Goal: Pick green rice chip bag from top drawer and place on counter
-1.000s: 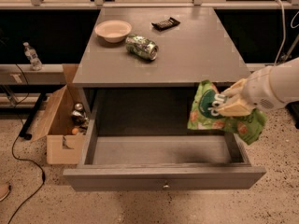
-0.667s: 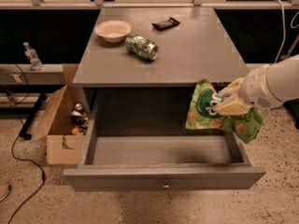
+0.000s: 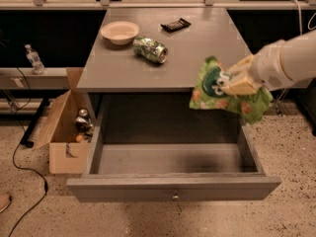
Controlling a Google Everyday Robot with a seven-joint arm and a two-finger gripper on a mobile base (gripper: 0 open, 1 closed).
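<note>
Claw (image 3: 231, 84) grips green rice chip bag (image 3: 209, 82) — above open top drawer (image 3: 148, 187), at counter (image 3: 197, 48) edge.

The robot's arm (image 3: 291, 58) is a thick, smooth, off-white cylinder, rounded like a padded sleeve, coming in from the right edge. Toward its left end a faint darker seam rings it where it narrows into the wrist. The pale tan two-finger gripper (image 3: 231, 82), at the right of the scene, has flat, blocky fingers (image 3: 243, 88) closed on the crinkled light-green foil snack bag (image 3: 207, 95).
</note>
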